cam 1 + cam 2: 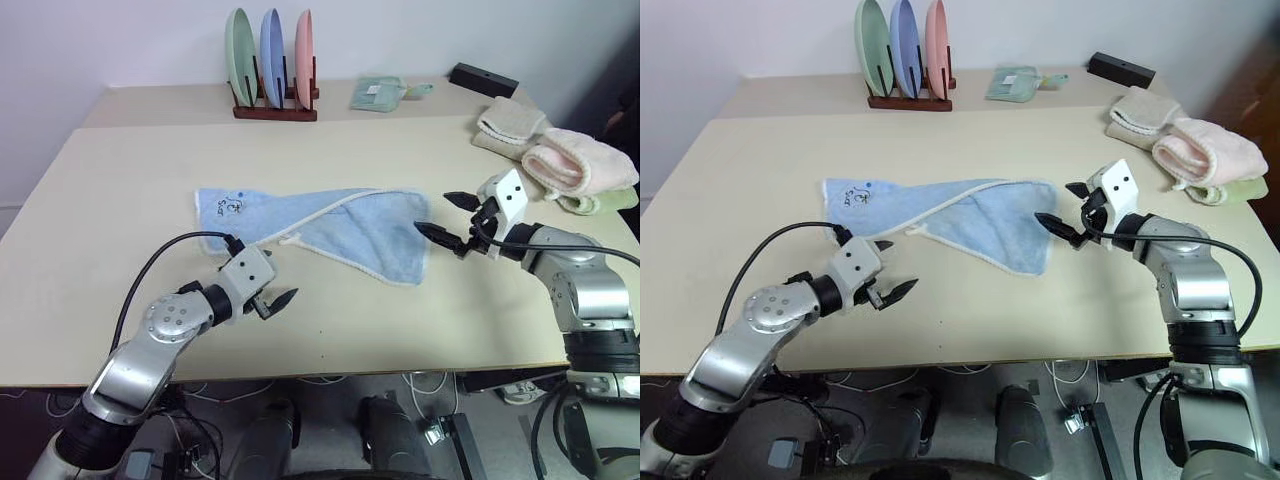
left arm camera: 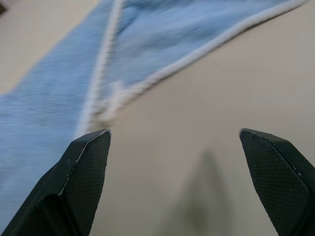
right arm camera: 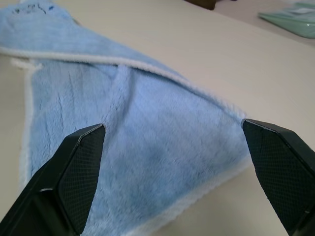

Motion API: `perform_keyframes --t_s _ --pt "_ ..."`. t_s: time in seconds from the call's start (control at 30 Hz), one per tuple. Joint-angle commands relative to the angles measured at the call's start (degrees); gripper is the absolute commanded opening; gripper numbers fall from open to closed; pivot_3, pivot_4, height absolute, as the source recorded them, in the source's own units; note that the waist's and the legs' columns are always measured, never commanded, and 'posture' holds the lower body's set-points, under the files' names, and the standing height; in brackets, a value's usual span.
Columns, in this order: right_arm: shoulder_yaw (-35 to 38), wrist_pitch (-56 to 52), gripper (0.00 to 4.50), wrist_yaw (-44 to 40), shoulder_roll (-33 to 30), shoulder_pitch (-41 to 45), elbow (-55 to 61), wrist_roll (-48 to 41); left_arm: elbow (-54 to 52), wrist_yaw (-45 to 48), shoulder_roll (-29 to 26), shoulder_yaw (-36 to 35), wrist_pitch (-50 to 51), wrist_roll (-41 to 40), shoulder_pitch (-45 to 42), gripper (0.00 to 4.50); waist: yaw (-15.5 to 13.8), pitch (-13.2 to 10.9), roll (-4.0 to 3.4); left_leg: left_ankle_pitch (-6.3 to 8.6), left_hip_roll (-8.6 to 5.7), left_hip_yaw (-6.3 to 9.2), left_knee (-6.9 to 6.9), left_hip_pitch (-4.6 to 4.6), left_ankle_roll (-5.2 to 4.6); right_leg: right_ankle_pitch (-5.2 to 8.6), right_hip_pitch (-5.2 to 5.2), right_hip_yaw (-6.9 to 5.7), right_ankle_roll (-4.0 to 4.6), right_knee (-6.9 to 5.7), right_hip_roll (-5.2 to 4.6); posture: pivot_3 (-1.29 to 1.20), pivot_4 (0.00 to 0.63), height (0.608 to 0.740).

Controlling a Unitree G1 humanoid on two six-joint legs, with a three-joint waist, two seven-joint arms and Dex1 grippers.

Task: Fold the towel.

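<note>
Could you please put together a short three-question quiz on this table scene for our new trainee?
1. True or false: the left gripper holds the blue towel.
2. How many plates stand in the rack?
3. The right gripper is: A) open beside the towel's edge; B) shut on the pink towel; C) resting on the rack.

Key:
1. False: it is open, over bare table near the towel's folded corner.
2. Three: green, blue, pink.
3. A.
</note>
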State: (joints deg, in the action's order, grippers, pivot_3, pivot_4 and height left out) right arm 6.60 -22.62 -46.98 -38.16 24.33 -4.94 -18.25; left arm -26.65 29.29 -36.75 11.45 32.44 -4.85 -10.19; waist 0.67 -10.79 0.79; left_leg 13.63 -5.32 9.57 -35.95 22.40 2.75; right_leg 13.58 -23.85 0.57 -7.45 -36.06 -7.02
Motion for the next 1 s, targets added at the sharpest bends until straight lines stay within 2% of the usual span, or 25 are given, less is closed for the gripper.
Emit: perform_keyframes --t_s 0.03,0.23,0.57,0.8,0.9,0.97,1.0 --pt "1.5 -0.6 4.5 1.6 0.0 -1.9 5.1 -0.7 3.7 -0.7 -2.0 0.0 -0.8 4.7 -1.3 4.28 0.0 0.0 -0.01 0.0 0.0 -0.03 0.01 0.0 -0.01 0.0 -0.02 0.04 0.0 0.0 0.0 0.0 0.15 0.74" --pt "2.5 -0.7 4.5 3.6 0.0 -4.1 7.0 -0.9 14.5 -0.5 -3.7 -1.9 -5.1 7.3 -3.2 4.28 0.0 0.0 -0.03 0.0 0.03 -0.1 -0.01 0.0 -0.01 -0.02 -0.09 0.11 0.02 -0.04 0.04 0.0 0.15 0.74" --pt "2.5 1.0 4.5 5.6 1.0 -5.7 7.3 -0.6 34.6 -2.0 -4.5 -2.2 -14.7 11.4 -12.7 4.28 0.2 0.0 -0.07 0.0 0.06 -0.16 0.0 -0.08 0.0 -0.09 -0.09 0.14 0.11 -0.06 0.19 0.0 0.15 0.74" --pt "2.6 1.3 4.5 6.6 1.2 -6.9 8.5 -0.7 37.6 -1.6 -5.3 -2.3 -15.6 13.8 -13.6 4.28 0.5 0.1 -0.13 0.0 0.06 -0.19 0.01 -0.09 0.0 -0.1 -0.12 0.19 0.1 -0.07 0.2 0.0 0.15 0.74" --pt "2.3 1.2 4.5 7.0 1.2 -6.8 8.8 -0.7 36.1 -1.6 -6.1 -3.4 -15.0 13.8 -12.0 3.48 0.6 0.1 -0.14 0.0 0.08 -0.25 0.03 -0.12 0.0 -0.11 -0.14 0.24 0.1 -0.08 0.22 0.0 0.15 0.74" --pt "2.1 1.2 4.5 7.0 1.3 -6.5 8.8 -0.7 35.1 -1.4 -6.5 -3.9 -14.9 13.9 -11.1 2.58 0.6 0.1 -0.14 0.0 0.11 -0.3 0.04 -0.12 0.0 -0.11 -0.18 0.29 0.1 -0.09 0.23 0.0 0.15 0.74" --pt "2.0 1.2 4.5 7.0 1.3 -6.3 8.7 -0.7 34.6 -1.3 -6.7 -4.1 -14.8 13.9 -10.6 1.97 0.6 0.1 -0.14 0.0 0.12 -0.33 0.05 -0.12 0.0 -0.11 -0.2 0.31 0.1 -0.1 0.24 0.0 0.15 0.74"
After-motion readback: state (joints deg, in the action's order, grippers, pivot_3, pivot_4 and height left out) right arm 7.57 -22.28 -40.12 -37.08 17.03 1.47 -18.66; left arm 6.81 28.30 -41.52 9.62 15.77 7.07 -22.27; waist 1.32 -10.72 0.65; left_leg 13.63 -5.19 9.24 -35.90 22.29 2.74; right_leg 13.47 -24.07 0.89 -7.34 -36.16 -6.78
